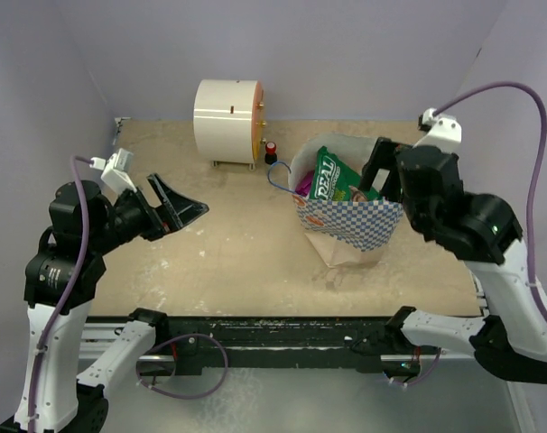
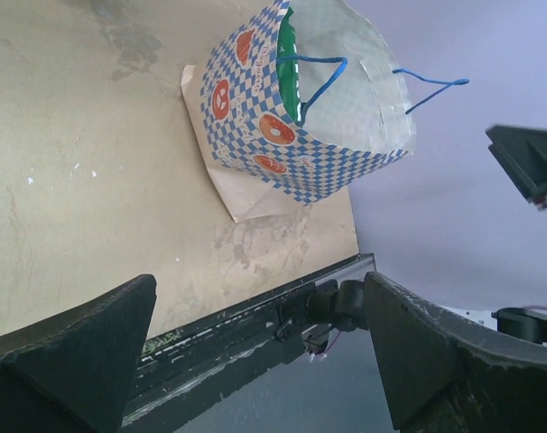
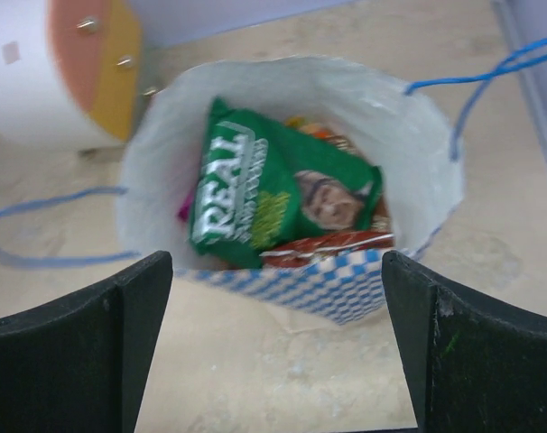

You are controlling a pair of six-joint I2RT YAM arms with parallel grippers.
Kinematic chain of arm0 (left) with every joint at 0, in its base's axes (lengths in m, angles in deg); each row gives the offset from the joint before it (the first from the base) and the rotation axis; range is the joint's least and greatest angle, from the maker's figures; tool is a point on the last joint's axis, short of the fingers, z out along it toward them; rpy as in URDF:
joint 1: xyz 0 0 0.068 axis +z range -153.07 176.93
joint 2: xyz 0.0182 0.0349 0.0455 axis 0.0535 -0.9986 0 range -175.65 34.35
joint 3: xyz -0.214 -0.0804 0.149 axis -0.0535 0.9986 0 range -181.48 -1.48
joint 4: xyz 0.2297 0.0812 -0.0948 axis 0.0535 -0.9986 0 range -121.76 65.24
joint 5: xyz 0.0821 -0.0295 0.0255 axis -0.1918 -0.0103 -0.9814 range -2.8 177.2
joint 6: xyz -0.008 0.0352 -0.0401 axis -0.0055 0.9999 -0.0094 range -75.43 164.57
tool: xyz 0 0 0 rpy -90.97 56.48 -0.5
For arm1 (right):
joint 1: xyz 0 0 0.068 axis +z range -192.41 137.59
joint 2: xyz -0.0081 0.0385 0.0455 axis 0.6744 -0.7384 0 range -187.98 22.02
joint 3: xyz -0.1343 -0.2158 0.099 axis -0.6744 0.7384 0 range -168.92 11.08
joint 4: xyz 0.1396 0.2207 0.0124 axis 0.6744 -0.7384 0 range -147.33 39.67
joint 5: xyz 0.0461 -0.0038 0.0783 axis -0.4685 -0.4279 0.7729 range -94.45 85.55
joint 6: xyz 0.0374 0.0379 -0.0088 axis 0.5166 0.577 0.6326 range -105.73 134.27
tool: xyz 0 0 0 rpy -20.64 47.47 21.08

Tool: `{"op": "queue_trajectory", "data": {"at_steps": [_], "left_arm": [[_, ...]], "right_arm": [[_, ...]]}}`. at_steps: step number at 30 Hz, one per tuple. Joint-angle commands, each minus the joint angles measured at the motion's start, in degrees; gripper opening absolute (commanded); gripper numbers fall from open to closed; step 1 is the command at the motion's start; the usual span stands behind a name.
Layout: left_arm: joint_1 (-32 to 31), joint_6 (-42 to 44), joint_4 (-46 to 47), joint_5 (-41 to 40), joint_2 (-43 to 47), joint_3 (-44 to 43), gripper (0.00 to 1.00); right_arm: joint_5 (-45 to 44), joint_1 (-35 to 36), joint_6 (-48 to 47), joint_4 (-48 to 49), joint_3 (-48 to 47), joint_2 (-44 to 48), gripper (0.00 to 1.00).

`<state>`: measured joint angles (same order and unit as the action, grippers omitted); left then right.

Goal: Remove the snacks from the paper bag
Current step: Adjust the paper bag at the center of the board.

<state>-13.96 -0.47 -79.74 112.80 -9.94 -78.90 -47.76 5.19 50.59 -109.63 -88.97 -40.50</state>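
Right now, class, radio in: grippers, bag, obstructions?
Left gripper and right gripper open, empty. Green snack packet atop others inside upright paper bag. Nothing blocking.

Black-and-white jointed arms with purple cables, each ending in a black two-fingered hand.

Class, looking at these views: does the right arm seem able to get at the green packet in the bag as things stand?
Probably yes. The right gripper is open beside the bag's mouth, and the green packet lies on top of the other snacks with nothing covering it. The bag's rim and blue handles stand to the sides.
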Motion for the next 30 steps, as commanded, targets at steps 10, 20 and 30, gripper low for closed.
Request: {"op": "queue_trajectory", "data": {"at_steps": [10, 20, 30], "left_arm": [[0.3, 0.0, 0.0, 2.8, -0.6, -2.8, 0.99], [0.3, 1.1, -0.7, 3.9, -2.2, -4.2, 0.99], [0.3, 2.3, 0.2, 4.0, -4.5, -4.6, 0.99]], "right_arm": [[26.5, -39.4, -10.1, 4.4, 1.6, -4.6, 0.95], [45.2, -54.0, -13.0, 22.8, 11.4, -4.8, 0.75], [57.5, -61.2, -10.1, 34.3, 17.3, -7.4, 0.55]]}}
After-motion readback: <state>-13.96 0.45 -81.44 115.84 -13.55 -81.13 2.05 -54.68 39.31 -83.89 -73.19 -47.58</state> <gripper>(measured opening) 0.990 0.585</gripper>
